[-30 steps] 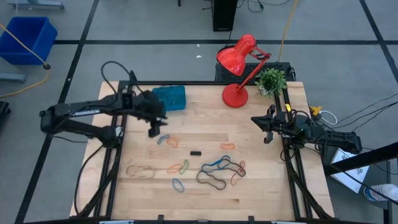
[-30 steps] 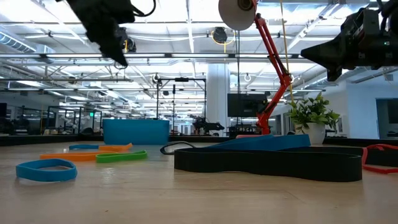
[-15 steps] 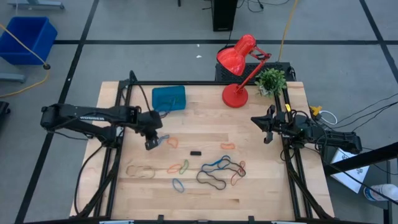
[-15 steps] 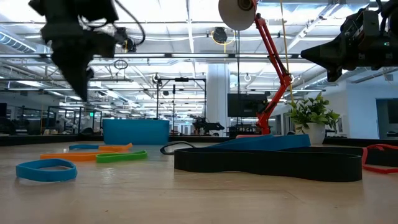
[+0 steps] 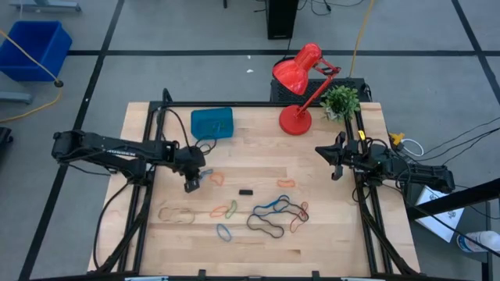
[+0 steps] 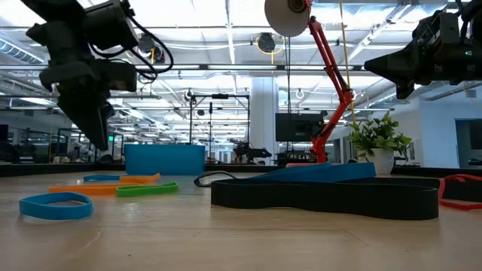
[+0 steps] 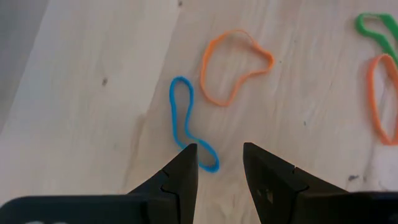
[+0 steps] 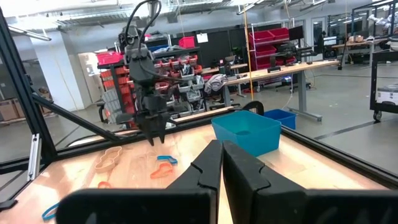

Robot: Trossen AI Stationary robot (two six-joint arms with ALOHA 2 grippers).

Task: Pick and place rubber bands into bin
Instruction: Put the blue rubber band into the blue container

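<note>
One blue rubber band [image 7: 188, 126] sits under the parted left end effector [image 7: 219, 163]; right end effector [image 8: 222, 163] together, idle at the counter's [image 5: 328, 234] edge.

The wooden table [image 5: 258, 160] is carrying scattered rubber bands [image 5: 266, 215], a bin [image 5: 212, 123], a red lamp [image 5: 301, 82] and a plant [image 5: 341, 101].

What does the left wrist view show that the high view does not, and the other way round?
Only the left wrist view shows the left pincer open just above one end of the blue rubber band. Only the high view shows the bin, the red lamp and the right pincer waiting at the table's right edge. Both show the blue band and the orange rubber band beside it.
</note>
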